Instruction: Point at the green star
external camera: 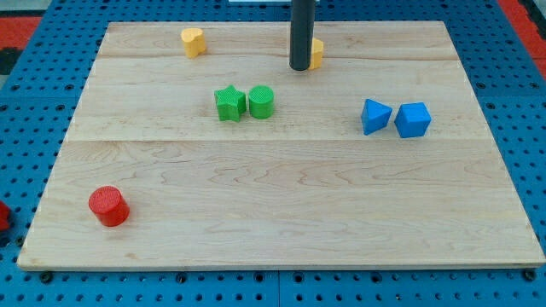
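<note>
Two green blocks nearly touch mid-board: green star (229, 103) and green cylinder (261, 101). My tip (300, 67), gripperless, stands near the top edge, hiding part of a yellow block (316, 53), shape unclear.

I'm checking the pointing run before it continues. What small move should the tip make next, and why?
Probably slide my tip toward the view's lower left, stopping just short of the green star. The tip now sits near the view's top beside a yellow block, well apart from the star. The green cylinder nearly touches the star's right side, so an approach from above the star avoids nudging it.
</note>
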### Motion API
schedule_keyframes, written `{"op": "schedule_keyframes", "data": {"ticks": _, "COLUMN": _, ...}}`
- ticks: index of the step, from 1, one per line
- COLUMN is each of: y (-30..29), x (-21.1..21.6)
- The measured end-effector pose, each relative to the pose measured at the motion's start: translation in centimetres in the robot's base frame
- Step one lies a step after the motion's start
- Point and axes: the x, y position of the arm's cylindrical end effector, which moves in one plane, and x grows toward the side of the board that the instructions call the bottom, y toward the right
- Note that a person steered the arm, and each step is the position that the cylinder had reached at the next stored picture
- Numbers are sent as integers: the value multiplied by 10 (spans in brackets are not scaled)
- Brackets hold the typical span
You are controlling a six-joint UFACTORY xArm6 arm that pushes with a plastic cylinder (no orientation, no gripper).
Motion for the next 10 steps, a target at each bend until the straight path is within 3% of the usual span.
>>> {"op": "schedule_keyframes", "data": {"ticks": 1, "y": 20, "x": 26}}
{"op": "schedule_keyframes", "data": {"ticks": 3, "y": 19, "x": -14}}
{"op": "schedule_keyframes", "data": {"ticks": 4, "y": 32, "x": 9}}
{"op": "schedule_keyframes", "data": {"ticks": 5, "y": 26, "x": 100}}
{"op": "schedule_keyframes", "data": {"ticks": 6, "y": -49, "x": 150}}
{"op": "schedule_keyframes", "data": {"ticks": 7, "y": -133, "x": 164}}
{"op": "schedule_keyframes", "data": {"ticks": 8, "y": -168, "x": 140}}
{"op": "schedule_keyframes", "data": {"ticks": 9, "y": -93, "x": 127}}
{"op": "schedule_keyframes", "data": {"ticks": 10, "y": -67, "x": 111}}
